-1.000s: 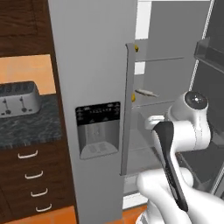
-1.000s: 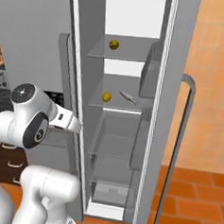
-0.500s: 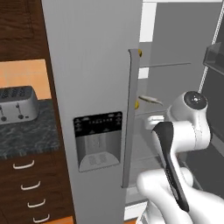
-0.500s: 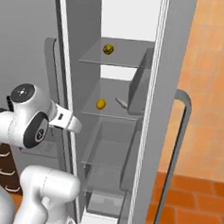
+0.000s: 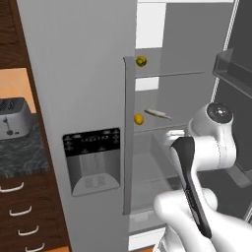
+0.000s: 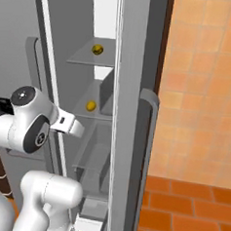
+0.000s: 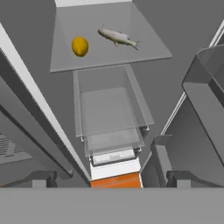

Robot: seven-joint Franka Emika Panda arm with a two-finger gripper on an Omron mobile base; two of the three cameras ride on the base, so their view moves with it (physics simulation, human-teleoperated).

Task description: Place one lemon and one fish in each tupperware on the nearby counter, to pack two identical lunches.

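Note:
Inside the open fridge, one lemon (image 5: pixel 141 61) lies on the upper glass shelf. A second lemon (image 5: pixel 139 119) lies on the shelf below, with a slender fish (image 5: pixel 157 114) just to its right. The hand view looks at that lower shelf, with the lemon (image 7: pixel 79 46) and the fish (image 7: pixel 118 37) some way ahead. My gripper (image 7: pixel 111 179) is open and empty, short of the shelf. Both lemons (image 6: pixel 97 49) (image 6: pixel 90 106) show in the right base view. The marbled counter (image 5: pixel 19 152) is at the far left. The tupperware is out of view.
The fridge's closed left door carries a dispenser panel (image 5: pixel 91 162) and a long handle (image 5: pixel 128 138). The open right door (image 6: pixel 132 113) stands edge-on with bins (image 5: pixel 236 69). Clear drawers (image 7: pixel 109 113) sit under the shelf. A steel toaster (image 5: pixel 12 123) stands on the counter.
Both base views have shifted: the base has moved, so the fridge interior now looms larger and the toaster has slid left. The gripper has stayed open.

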